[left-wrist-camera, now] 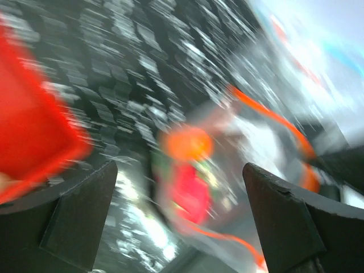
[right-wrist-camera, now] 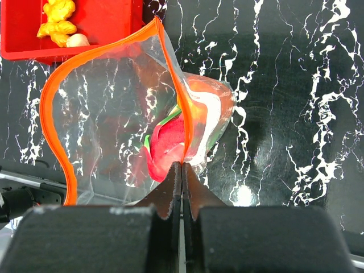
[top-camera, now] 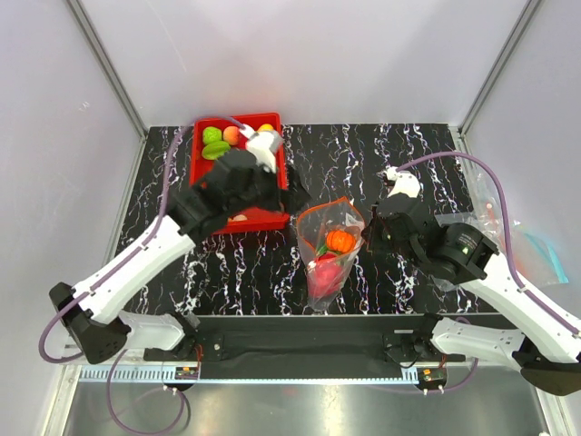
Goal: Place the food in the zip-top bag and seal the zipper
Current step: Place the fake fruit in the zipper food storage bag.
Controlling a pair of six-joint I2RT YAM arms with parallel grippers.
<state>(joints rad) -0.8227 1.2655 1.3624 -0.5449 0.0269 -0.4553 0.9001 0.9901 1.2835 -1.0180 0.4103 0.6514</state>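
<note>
The zip-top bag (top-camera: 331, 259) has its mouth open, with an orange piece (top-camera: 340, 240) and a red piece (top-camera: 325, 269) inside, and the right gripper (right-wrist-camera: 182, 170) pinches the zipper (right-wrist-camera: 57, 102) tight on the bag's right side. The left gripper (top-camera: 295, 198) is spread wide and holds nothing, just beside the bag's mouth, and more food (top-camera: 216, 141) sits in the red tray (top-camera: 198, 171) near the bag. If the pinch slips, the thin mouth could flop shut and the next piece could bump the rim and roll away.

Overhead, two wrist close-ups, common bag (top-camera: 314, 227)
</note>
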